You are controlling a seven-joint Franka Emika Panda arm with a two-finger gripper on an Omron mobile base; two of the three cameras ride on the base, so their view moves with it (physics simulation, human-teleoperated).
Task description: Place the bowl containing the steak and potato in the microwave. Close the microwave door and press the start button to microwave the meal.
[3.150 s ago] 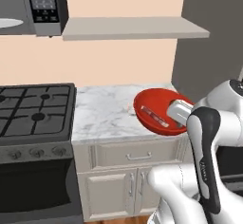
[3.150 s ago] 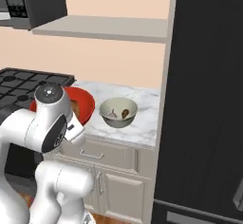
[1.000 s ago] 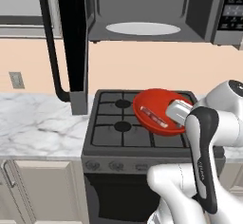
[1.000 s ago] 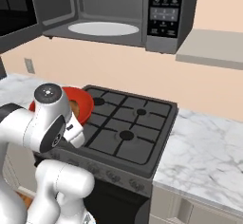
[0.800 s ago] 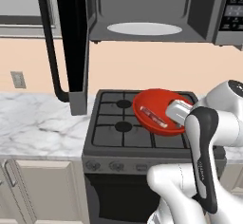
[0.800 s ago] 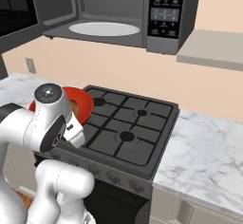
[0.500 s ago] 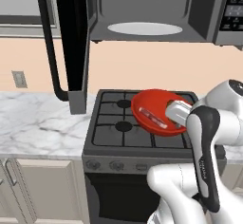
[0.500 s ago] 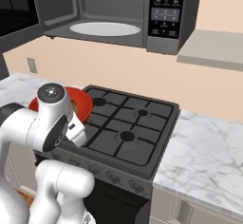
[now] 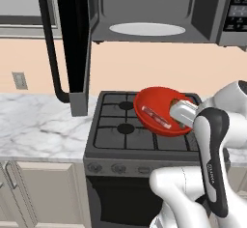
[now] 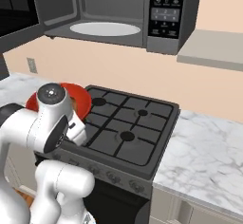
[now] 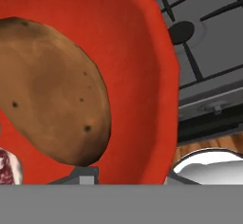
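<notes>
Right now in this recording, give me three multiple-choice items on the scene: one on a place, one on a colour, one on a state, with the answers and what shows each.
1. Where is the bowl?
A. On the microwave's turntable
B. Held up over the stove
C. On the marble counter

2. What colour is the bowl?
A. Red
B. Grey-green
C. White

3. How does the microwave door stand?
A. Shut
B. Swung open to the left
C. Taken off

Answers:
1. B: the left base view shows the bowl at the arm's end above the stove burners, with the microwave turntable bare.
2. A: its glossy red inside surrounds the potato in the hand view, with the steak beside it.
3. B: the dark panel hangs edge-on left of the open grey cavity.
</notes>
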